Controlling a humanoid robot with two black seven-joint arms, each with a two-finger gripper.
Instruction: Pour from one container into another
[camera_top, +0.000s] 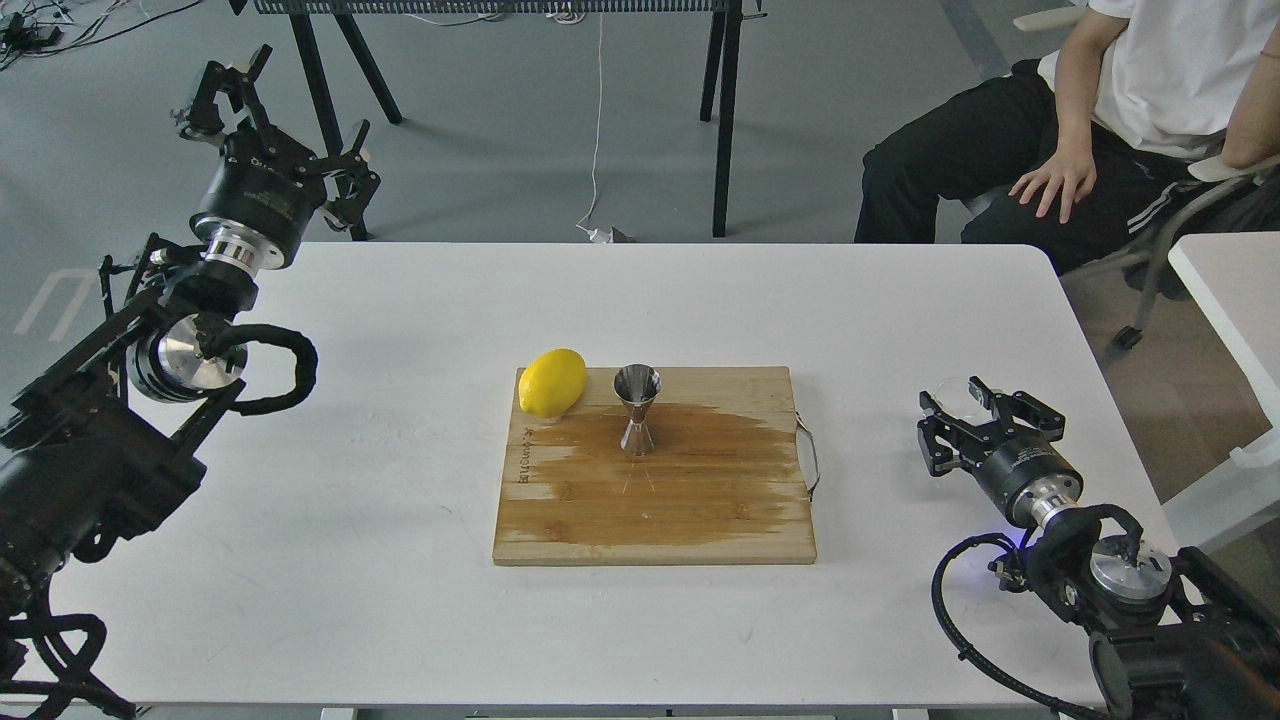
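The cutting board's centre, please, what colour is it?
Darker, wet-looking brown on the pale wooden cutting board, best in the head view.

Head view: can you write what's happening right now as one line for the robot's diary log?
stage: reaching for cup | right pincer: open around glass cup | left pincer: open, raised | jigger: upright on cutting board beside lemon

Scene bright, light even and soft, likely from above. White table (400, 560) close to overexposed, little texture visible. Shadows weak and short under lemon (552, 381) and steel jigger (637, 410). Small glare on jigger metal; wet patch on wooden board (655, 520) darker, slightly shiny. Picture sharp overall, no motion blur.
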